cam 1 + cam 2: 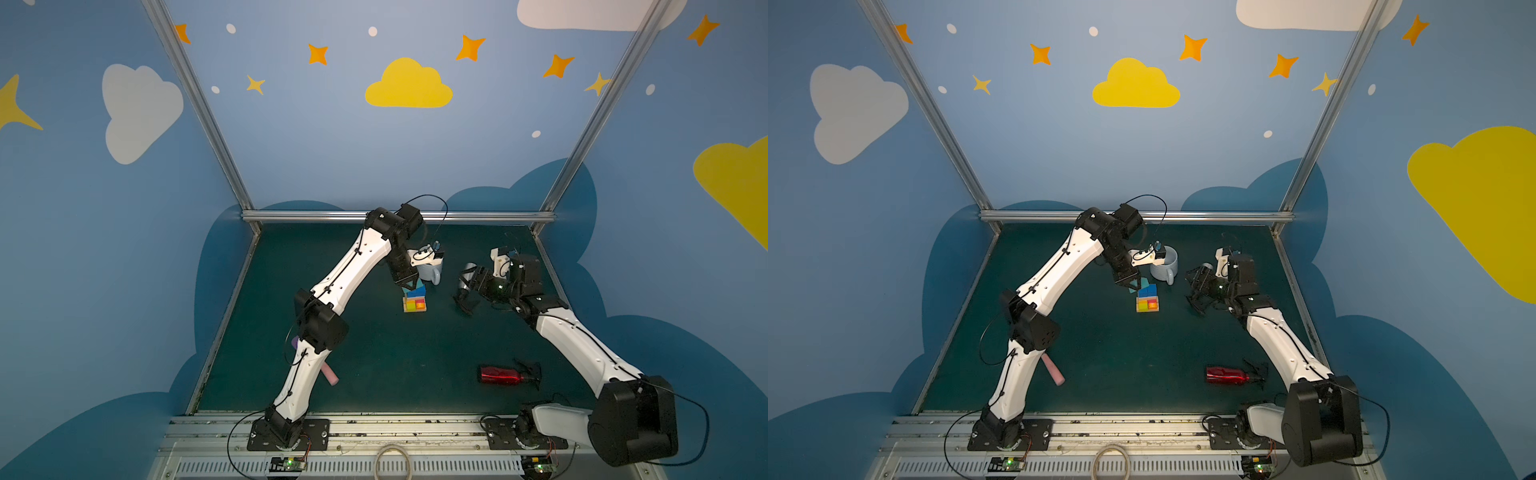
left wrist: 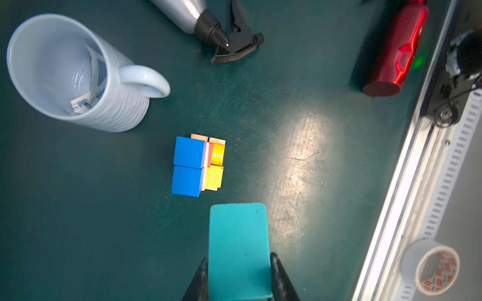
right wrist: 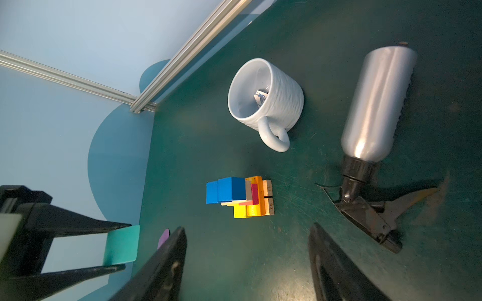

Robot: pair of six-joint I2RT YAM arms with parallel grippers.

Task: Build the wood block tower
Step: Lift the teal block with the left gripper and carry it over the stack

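The tower [image 1: 414, 300] [image 1: 1147, 300] stands mid-table: tan bars at the bottom, yellow, orange and pink blocks above, two blue cubes [image 2: 188, 165] on top. In the right wrist view the tower [image 3: 240, 196] stands beyond the jaws. My left gripper [image 2: 239, 256] is shut on a teal block [image 2: 238, 242] [image 3: 121, 243], hanging just above and beside the blue cubes. In both top views the left gripper [image 1: 406, 283] [image 1: 1128, 284] hovers at the tower's far left corner. My right gripper [image 3: 247, 228] [image 1: 465, 301] is open and empty, low to the tower's right.
A white mug [image 1: 430, 272] [image 2: 73, 75] stands just behind the tower. A silver spray bottle [image 3: 378, 104] lies beside the right gripper. A red bottle [image 1: 503, 375] lies front right. A pink-handled spatula [image 1: 330, 374] lies under the left arm. A tape roll [image 2: 433, 265] sits beyond the front rail.
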